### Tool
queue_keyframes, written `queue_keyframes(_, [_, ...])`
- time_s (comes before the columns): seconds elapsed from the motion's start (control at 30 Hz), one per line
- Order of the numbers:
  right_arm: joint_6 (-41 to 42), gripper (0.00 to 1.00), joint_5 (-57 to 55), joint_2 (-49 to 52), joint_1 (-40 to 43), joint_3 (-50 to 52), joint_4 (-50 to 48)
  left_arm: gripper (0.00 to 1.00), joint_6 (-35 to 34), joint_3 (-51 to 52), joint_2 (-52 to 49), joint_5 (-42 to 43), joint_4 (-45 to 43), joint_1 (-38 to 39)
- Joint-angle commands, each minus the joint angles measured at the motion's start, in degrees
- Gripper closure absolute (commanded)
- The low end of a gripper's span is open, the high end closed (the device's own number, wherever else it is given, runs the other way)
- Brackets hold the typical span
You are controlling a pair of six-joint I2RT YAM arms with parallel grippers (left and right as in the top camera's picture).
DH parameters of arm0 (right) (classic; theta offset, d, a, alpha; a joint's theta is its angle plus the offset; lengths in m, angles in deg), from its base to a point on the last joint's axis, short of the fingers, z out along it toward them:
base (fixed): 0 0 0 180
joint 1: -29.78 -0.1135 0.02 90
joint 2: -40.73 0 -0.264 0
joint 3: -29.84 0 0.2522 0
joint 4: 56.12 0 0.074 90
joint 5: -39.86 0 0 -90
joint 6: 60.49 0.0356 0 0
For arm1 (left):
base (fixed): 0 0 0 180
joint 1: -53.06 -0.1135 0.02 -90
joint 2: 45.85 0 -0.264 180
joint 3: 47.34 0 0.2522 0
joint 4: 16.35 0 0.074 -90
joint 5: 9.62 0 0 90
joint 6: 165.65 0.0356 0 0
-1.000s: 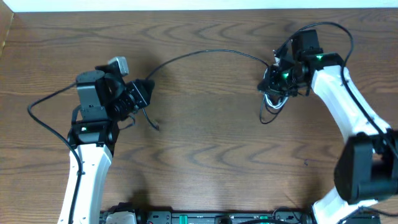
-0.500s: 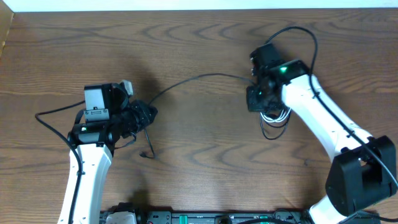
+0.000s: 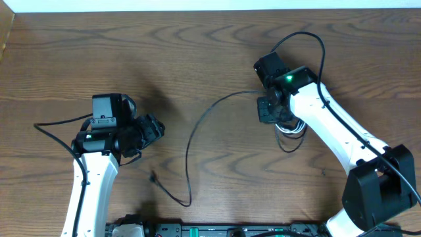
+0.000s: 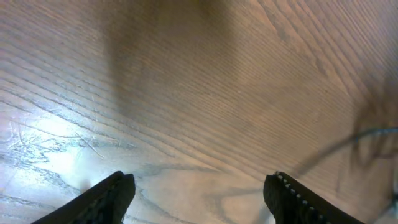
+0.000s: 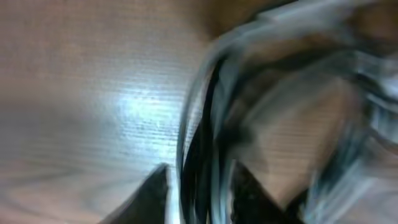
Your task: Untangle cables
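The cables lie as a small tangle (image 3: pixel 291 129) of black and white loops under my right arm. One long black cable (image 3: pixel 187 155) leaves it, curves down across the table and ends in a small plug (image 3: pixel 152 176) near the front. My left gripper (image 3: pixel 156 127) (image 4: pixel 199 196) is open wide over bare wood with nothing between its fingers. That cable is a blurred line (image 4: pixel 329 152) to its right. My right gripper (image 3: pixel 268 110) (image 5: pixel 202 196) sits at the tangle's left edge. Its fingers (image 5: pixel 155 196) stand apart, with blurred black and white strands (image 5: pixel 205 143) running between them.
The wooden table (image 3: pixel 217 46) ends at a pale strip along the back. A black equipment rail (image 3: pixel 217 230) runs along the front edge. Each arm's own thick black wire loops out from it, on the left (image 3: pixel 52 122) and on the right (image 3: pixel 309 36).
My left gripper opened and let go of the long black cable, which dropped and slid toward the front. My right arm moved left and down with the tangle, and its fingers parted.
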State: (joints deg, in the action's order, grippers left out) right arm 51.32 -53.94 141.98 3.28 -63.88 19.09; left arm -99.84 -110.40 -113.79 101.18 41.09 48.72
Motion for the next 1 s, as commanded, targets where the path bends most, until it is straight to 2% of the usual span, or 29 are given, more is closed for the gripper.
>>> queue_keyframes(0.0, [-3.58,0.25,4.63,-0.37,-0.70,-0.20,-0.85,0.25,0.50,-0.52,-0.20,-0.55,-0.66,0.09])
queue_keyframes(0.03, [-5.51,0.16,6.71,-0.37,-0.70,-0.20,-1.40,0.25,0.52,-0.52,-0.20,0.22,-1.18,0.09])
queue_keyframes(0.13, [-8.20,0.10,10.91,-0.37,-0.63,-0.20,-2.78,0.25,0.55,-0.52,-0.20,2.84,-3.02,0.13])
queue_keyframes(0.3, [-6.49,0.09,11.06,-0.37,1.42,-0.20,-4.24,0.24,0.66,-0.52,-0.20,4.09,-6.36,2.34])
queue_keyframes(0.57, [-4.68,0.10,13.70,-0.37,9.64,-0.20,-5.77,0.22,2.69,-0.87,-1.62,4.17,-17.18,13.97])
queue_keyframes(0.73, [-5.29,0.10,14.51,-0.37,12.31,-0.20,-5.84,0.20,2.67,-2.54,-8.76,4.26,-22.03,21.77])
queue_keyframes(0.97, [-6.67,0.12,13.44,-0.07,13.09,-0.17,-6.91,0.21,2.40,-2.91,-19.06,6.08,-35.80,30.12])
